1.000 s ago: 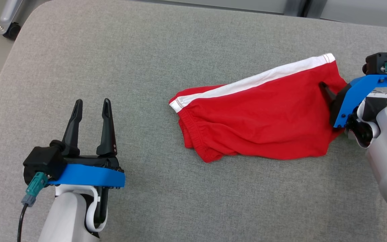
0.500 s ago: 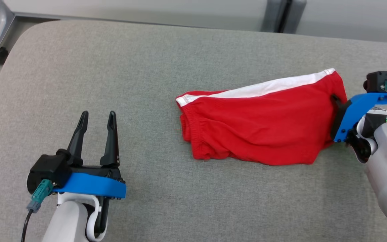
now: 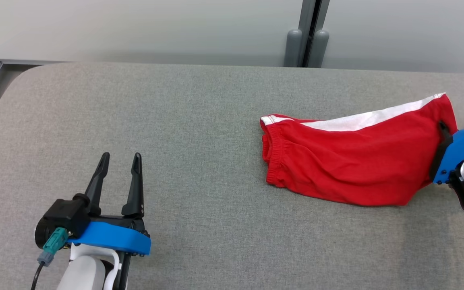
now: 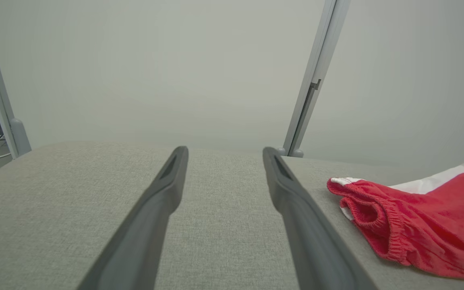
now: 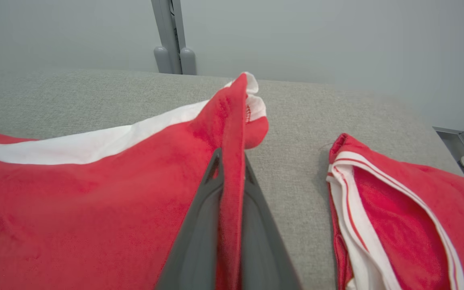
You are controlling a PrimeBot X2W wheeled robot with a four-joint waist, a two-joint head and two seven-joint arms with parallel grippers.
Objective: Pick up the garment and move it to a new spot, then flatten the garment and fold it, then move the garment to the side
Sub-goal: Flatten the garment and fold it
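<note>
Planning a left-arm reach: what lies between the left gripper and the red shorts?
Bare grey surface lies between the left gripper and the red shorts, as the head view shows.

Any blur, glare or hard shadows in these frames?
Head view: even diffuse light, no glare, a soft shadow under the red garment. Left wrist view: left tool is soft toward the lens; the wall post leans, wide-angle. Right wrist view: right tool and the garment near it blurred close up.
</note>
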